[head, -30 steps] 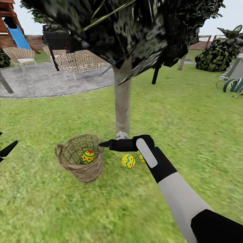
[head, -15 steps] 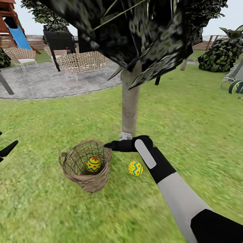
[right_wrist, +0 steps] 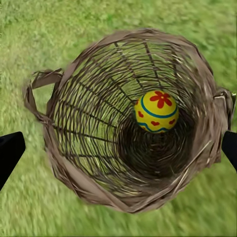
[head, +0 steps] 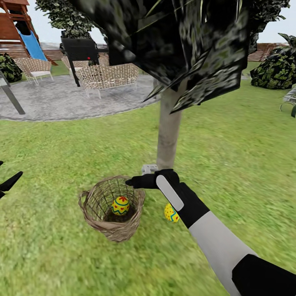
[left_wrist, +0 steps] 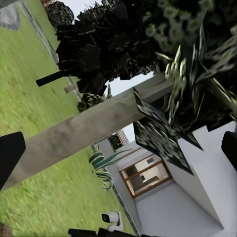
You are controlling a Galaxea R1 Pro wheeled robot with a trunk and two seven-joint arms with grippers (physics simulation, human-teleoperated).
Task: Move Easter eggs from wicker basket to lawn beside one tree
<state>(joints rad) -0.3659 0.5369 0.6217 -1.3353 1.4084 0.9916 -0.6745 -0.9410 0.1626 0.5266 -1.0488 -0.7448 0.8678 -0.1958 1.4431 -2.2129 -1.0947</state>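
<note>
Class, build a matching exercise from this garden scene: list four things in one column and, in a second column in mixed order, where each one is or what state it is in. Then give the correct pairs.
Things
1. egg with the red flower
2. egg with the blue zigzag
3. right gripper
4. wicker basket

Places or states
A. standing on the lawn near the tree trunk
B. lying on the grass beside the basket
C. lying inside the basket
D. jaws open, hovering over the basket's rim

Pairs: 1-C, 2-B, 3-D, 4-A
</note>
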